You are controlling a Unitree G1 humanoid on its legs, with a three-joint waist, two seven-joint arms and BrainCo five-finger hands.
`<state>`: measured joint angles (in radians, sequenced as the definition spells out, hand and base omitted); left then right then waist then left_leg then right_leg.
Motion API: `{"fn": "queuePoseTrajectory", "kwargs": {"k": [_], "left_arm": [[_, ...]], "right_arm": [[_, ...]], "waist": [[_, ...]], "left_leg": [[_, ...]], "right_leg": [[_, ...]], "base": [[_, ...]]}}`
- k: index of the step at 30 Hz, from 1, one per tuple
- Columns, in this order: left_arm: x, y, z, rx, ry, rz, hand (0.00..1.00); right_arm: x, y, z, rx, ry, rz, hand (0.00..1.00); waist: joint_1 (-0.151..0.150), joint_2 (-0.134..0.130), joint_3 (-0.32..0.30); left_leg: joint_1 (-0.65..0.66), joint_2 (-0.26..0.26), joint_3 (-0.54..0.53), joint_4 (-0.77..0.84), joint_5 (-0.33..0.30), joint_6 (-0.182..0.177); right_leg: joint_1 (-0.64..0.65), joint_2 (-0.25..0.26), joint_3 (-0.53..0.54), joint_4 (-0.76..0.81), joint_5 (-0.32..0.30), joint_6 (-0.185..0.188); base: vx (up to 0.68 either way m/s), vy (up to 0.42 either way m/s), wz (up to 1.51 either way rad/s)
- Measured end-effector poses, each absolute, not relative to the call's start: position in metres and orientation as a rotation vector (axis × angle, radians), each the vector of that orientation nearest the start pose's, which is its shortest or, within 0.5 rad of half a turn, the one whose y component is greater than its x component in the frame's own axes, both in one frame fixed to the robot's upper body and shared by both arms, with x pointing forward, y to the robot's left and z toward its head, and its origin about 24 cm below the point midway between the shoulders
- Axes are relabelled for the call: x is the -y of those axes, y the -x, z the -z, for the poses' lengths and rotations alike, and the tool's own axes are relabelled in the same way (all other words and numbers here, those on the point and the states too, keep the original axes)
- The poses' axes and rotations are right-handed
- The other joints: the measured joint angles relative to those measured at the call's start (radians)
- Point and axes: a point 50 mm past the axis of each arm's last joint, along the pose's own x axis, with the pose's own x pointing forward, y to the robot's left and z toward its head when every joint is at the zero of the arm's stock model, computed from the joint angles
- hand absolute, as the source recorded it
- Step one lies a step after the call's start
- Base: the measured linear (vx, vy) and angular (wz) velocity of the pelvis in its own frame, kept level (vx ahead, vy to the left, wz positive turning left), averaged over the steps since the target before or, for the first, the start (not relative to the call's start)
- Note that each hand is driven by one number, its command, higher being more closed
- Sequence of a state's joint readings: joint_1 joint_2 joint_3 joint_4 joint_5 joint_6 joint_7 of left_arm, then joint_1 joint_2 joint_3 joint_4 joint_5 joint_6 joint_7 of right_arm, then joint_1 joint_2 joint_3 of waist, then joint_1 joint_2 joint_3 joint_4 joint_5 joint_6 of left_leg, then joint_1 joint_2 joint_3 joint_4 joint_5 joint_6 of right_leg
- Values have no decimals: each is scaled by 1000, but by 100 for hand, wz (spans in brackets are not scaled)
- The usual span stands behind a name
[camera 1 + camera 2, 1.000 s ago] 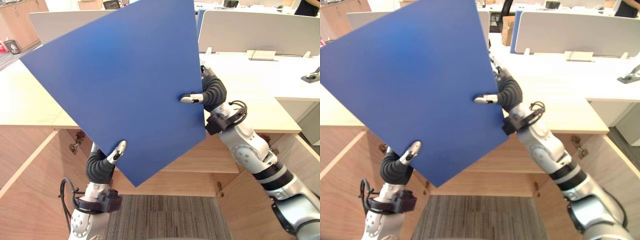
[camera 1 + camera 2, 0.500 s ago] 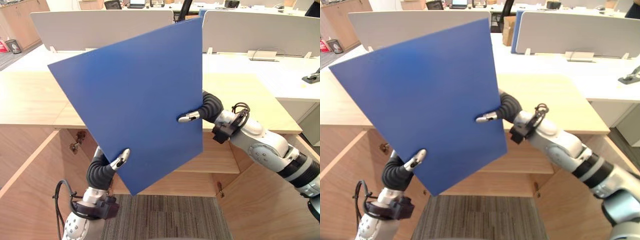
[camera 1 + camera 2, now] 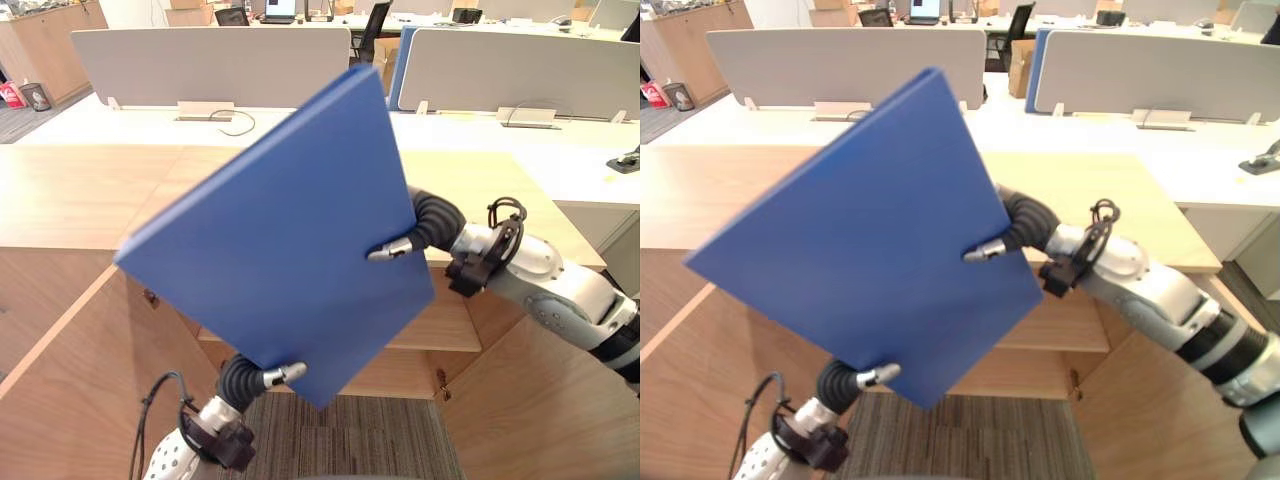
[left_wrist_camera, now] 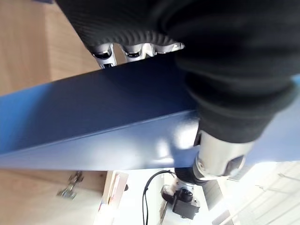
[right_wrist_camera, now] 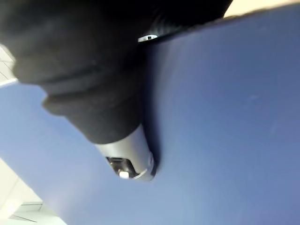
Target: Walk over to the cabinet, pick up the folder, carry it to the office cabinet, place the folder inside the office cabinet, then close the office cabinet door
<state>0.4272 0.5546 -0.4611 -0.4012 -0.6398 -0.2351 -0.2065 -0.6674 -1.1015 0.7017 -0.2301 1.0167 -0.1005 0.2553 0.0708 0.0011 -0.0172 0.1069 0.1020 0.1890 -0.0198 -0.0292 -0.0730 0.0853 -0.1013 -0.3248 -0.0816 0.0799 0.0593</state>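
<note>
I hold a large blue folder [image 3: 280,250] tilted in front of me, its top edge showing against the wooden counter [image 3: 80,195]. My left hand [image 3: 283,375] is at the folder's lower edge, thumb on the near face and fingers behind; the left wrist view shows the folder's edge [image 4: 93,126] between them as they open. My right hand [image 3: 392,249] grips the right edge, thumb [image 5: 133,164] pressed on the blue face. Behind the folder stands the open office cabinet with its shelf [image 3: 445,325].
The cabinet's left door [image 3: 60,390] and right door [image 3: 520,410] swing out towards me on either side. Striped carpet [image 3: 390,445] lies between them. Desks with white dividers [image 3: 210,60] stand beyond the counter, a dark device [image 3: 625,160] at far right.
The folder has dropped and tipped more upright, its top edge now showing. My left hand has sunk lower under its bottom edge, and my right hand has come down with it.
</note>
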Motion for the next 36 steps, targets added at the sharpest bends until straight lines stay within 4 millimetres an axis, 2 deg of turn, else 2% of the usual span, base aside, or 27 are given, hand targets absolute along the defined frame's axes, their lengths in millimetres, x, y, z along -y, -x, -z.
{"fn": "queuePoseTrajectory", "kwargs": {"k": [2,3,5,7,8,9,11,12,14,17,21,23,28,29,30,31,32,33,34,35,36], "left_arm": [[-129,-139,-28,-148,395,611,0],[-128,-138,-6,-241,428,586,0],[-130,-134,19,-341,455,514,0],[-139,-126,57,-501,468,387,0],[-150,-119,80,-595,478,271,0],[-156,-115,90,-634,480,218,0],[-177,-93,123,-807,432,47,0],[-182,-86,130,-849,417,15,0],[-196,-55,149,-996,396,-100,0],[-215,-27,158,-1089,397,-254,0],[-222,1,163,-1189,363,-327,0],[-224,5,163,-1193,366,-361,0],[-225,1,163,-1175,376,-396,0],[-226,-2,163,-1161,394,-415,0],[-223,-7,163,-1138,432,-436,0],[-220,-9,164,-1129,451,-443,0],[-218,-12,164,-1116,477,-456,0],[-218,-15,164,-1104,491,-468,0],[-217,-19,164,-1085,508,-478,0],[-215,-23,164,-1071,522,-492,0],[-215,-23,164,-1069,525,-495,0]], "right_arm": [[139,-272,-195,215,218,-956,100],[136,-269,-196,265,181,-947,100],[134,-267,-205,352,116,-926,100],[132,-263,-223,502,38,-881,100],[134,-259,-234,615,-4,-836,100],[134,-256,-238,662,-21,-813,100],[134,-250,-239,758,-41,-745,100],[133,-250,-237,756,-36,-740,100],[125,-248,-223,727,65,-741,100],[119,-247,-209,699,205,-738,100],[113,-245,-190,652,316,-747,100],[110,-242,-167,573,351,-764,100],[117,-223,-59,121,456,-823,100],[119,-217,-32,-5,462,-837,100],[122,-212,-12,-99,459,-836,100],[122,-211,-5,-137,452,-830,100],[122,-211,9,-197,431,-802,100],[122,-211,15,-218,431,-783,100],[121,-212,22,-242,453,-763,100],[119,-213,27,-253,490,-750,100],[117,-214,29,-254,500,-741,100]], "waist": [[-2,0,-1],[-3,-1,-2],[-4,0,-3],[-16,-1,-4],[-21,-2,-5],[-23,-2,-6],[-26,-5,-8],[-27,-7,-9],[-27,-12,-9],[-27,-17,-9],[-28,-26,-6],[-28,-33,-6],[-27,-34,10],[-27,-34,22],[-24,-21,42],[-22,-10,57],[-23,-1,82],[-22,0,95],[-17,8,115],[-10,16,139],[-3,3,152]], "left_leg": [[0,0,4,-1,0,0],[0,1,12,-3,1,-1],[-3,1,25,-5,1,-1],[-2,1,30,-8,1,-1],[-1,1,31,-10,1,-1],[-1,1,32,-10,1,0],[-1,1,33,-10,1,0],[-1,1,33,-10,1,0],[0,1,34,-10,0,0],[0,4,34,-9,1,0],[0,9,37,-9,0,0],[-1,10,37,-10,0,-1],[-12,15,38,13,-14,-8],[-57,30,37,109,-65,-10],[-104,65,36,233,-129,-17],[-123,86,36,293,-154,-21],[-173,114,24,424,-176,-25],[-210,124,15,502,-173,-22],[-265,146,-10,636,-157,-2],[-304,153,-48,748,-111,-5],[-326,145,-61,785,-110,-9]], "right_leg": [[-4,1,4,1,0,0],[-14,1,11,5,0,0],[-30,1,26,11,0,0],[-33,1,30,13,0,0],[-34,1,31,13,0,0],[-34,1,31,13,0,0],[-34,1,32,13,0,0],[-34,1,32,13,0,0],[-34,1,33,13,0,0],[-34,4,33,12,0,-1],[-35,9,37,8,0,-1],[-35,13,37,3,1,-2],[-35,14,37,-1,2,-3],[-37,17,41,0,0,-4],[-35,32,48,10,-15,-12],[-33,42,51,20,-26,-17],[-31,52,56,35,-40,-20],[-28,54,57,39,-43,-23],[-18,63,60,48,-49,-32],[4,64,67,54,-58,-42],[8,56,76,55,-66,-47]], "base": [[0,0,-7],[1,6,-13],[-1,23,-19],[0,16,-10],[0,0,0],[0,0,0],[0,0,0],[0,0,0],[0,0,0],[0,0,0],[-10,-1,-2],[0,0,0],[-1,2,-1],[-21,-10,-12],[-22,-20,-17],[-31,-28,-21],[-42,-21,-14],[-52,-30,-15],[-42,-45,-12],[-16,-49,-14],[-17,-15,-18]]}}
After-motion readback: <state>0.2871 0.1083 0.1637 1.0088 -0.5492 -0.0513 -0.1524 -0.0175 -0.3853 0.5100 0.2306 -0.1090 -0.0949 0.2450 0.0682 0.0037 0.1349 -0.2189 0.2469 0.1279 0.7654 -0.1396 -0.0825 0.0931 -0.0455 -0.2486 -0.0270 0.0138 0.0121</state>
